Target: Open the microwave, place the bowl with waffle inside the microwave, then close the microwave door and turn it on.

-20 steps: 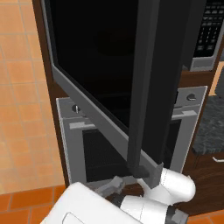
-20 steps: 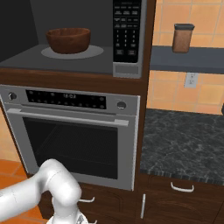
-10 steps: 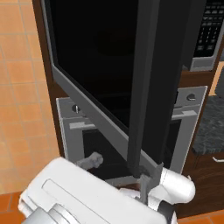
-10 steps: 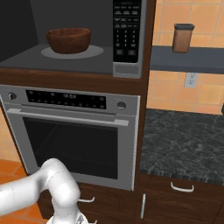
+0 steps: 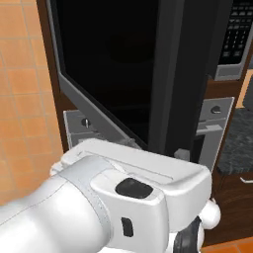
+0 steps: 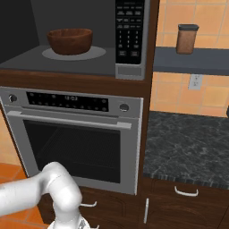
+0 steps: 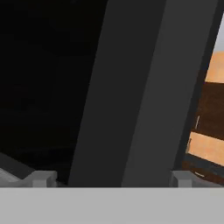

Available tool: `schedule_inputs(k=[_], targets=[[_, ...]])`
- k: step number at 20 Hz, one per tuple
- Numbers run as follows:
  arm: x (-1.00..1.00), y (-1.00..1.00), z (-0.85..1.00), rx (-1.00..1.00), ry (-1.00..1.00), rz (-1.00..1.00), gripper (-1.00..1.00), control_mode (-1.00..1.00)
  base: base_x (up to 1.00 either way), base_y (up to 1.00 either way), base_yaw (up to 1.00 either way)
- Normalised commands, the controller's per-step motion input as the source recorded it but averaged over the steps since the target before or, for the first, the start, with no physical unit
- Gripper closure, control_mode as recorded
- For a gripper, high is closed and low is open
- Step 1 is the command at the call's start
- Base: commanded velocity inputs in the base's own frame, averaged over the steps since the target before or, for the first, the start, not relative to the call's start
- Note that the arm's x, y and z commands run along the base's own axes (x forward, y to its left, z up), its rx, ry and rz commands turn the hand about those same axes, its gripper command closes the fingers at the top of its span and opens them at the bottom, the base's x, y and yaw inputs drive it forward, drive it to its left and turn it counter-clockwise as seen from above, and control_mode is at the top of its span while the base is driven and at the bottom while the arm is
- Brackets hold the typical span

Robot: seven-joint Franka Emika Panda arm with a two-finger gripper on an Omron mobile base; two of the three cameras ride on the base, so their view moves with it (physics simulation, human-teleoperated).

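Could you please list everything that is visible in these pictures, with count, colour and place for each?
microwave: one, black and grey, built in above the oven, keypad on its right side
microwave door: one, dark glass with grey frame, swung open
bowl: one, dark brown, on the turntable inside the microwave
turntable: one, grey, round, on the microwave floor
oven: one, steel with dark window, below the microwave
jar: one, brown with dark lid, on the shelf to the right
counter: one, dark speckled, right of the oven
arm: one, white, low in front of the oven
tool: one, open, tips close to the door
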Motion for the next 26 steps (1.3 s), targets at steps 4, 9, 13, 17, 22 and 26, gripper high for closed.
schedule_inputs(k=[4, 9, 13, 17, 22, 26], targets=[[0.18, -0.64, 0.25, 0.37, 0.15, 0.0, -1.0, -1.0, 0.0, 0.0, 0.0], [0.25, -0.69, 0.09, 0.37, 0.08, 0.0, -1.0, -1.0, 0.0, 0.0, 0.0], [0.74, -0.78, 0.0, 0.38, 0.04, 0.0, -1.0, -1.0, 0.0, 0.0, 0.0], [0.92, -0.67, 0.0, 0.3, 0.01, 0.02, -1.0, -1.0, 0.0, 0.0, 0.0], [0.92, -0.8, -0.13, 0.26, -0.12, 0.02, -1.0, -1.0, 0.0, 0.0, 0.0], [1.0, -0.63, -0.07, 0.1, -0.02, 0.0, -1.0, -1.0, 0.0, 0.0, 0.0]])
